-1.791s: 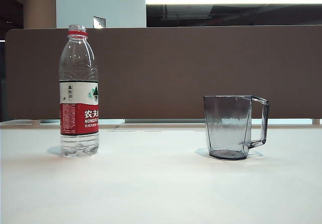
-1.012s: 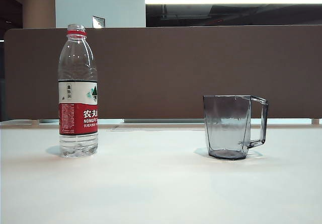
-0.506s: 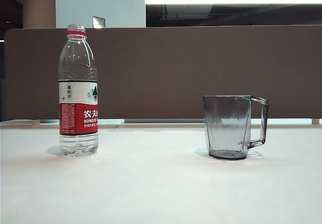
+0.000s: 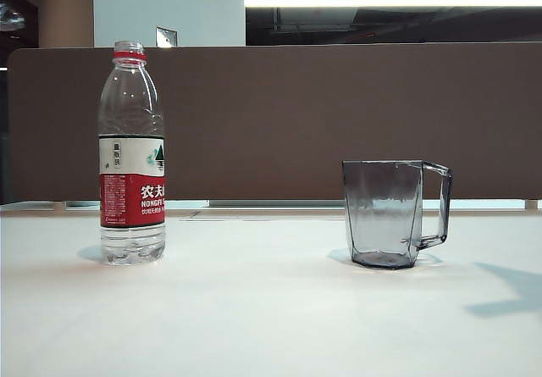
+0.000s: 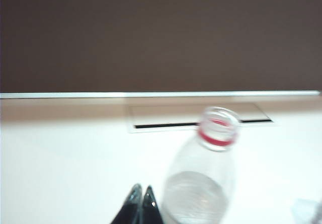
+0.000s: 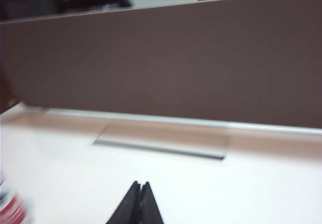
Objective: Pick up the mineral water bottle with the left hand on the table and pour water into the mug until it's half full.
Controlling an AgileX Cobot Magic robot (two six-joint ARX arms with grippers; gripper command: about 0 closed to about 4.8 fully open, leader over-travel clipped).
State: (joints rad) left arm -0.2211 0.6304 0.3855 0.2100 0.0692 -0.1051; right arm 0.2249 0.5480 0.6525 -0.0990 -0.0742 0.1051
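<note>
One mineral water bottle (image 4: 132, 152) is counted on the single white table (image 4: 254, 309), and one mug (image 4: 391, 213) is counted as well. Two grippers are seen, one in each wrist view: the left gripper (image 5: 140, 198) and the right gripper (image 6: 140, 194) (each with its two fingertips pressed together). One brown partition (image 4: 339, 114) is counted behind the table, and one slot (image 5: 201, 122) is set into the tabletop near its far edge.

Bare table (image 4: 254, 309) lies between bottle (image 4: 132, 152) and mug (image 4: 385, 213), which stand well apart.
</note>
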